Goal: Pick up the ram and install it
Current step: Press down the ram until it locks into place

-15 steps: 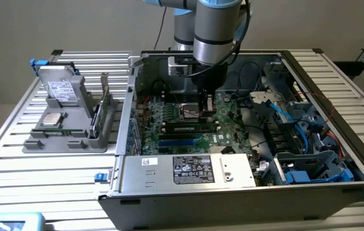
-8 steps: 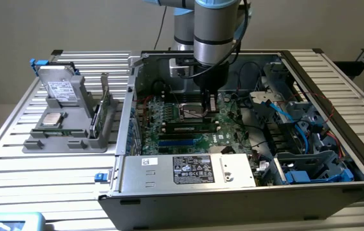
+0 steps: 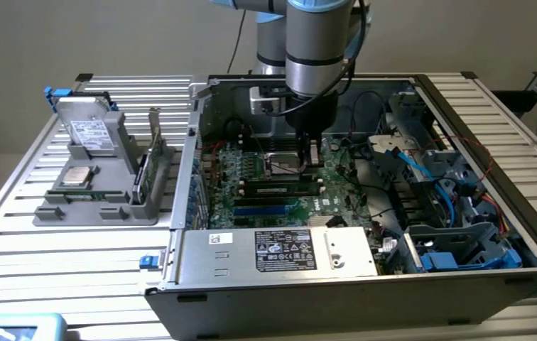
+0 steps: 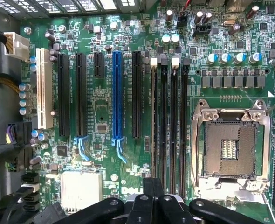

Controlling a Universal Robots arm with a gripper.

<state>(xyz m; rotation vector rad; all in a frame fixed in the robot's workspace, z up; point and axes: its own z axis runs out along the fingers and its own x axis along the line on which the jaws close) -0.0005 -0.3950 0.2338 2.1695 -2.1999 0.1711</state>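
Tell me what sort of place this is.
Probably a robotics lab workbench for computer assembly: an open computer case lies on a slatted metal table, a robot arm reaches into it, and a grey tray beside it holds components.

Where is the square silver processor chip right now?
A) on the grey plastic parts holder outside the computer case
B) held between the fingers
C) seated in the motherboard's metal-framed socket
A: the square silver processor chip lies on the grey plastic parts holder, while the metal-framed socket stands empty.
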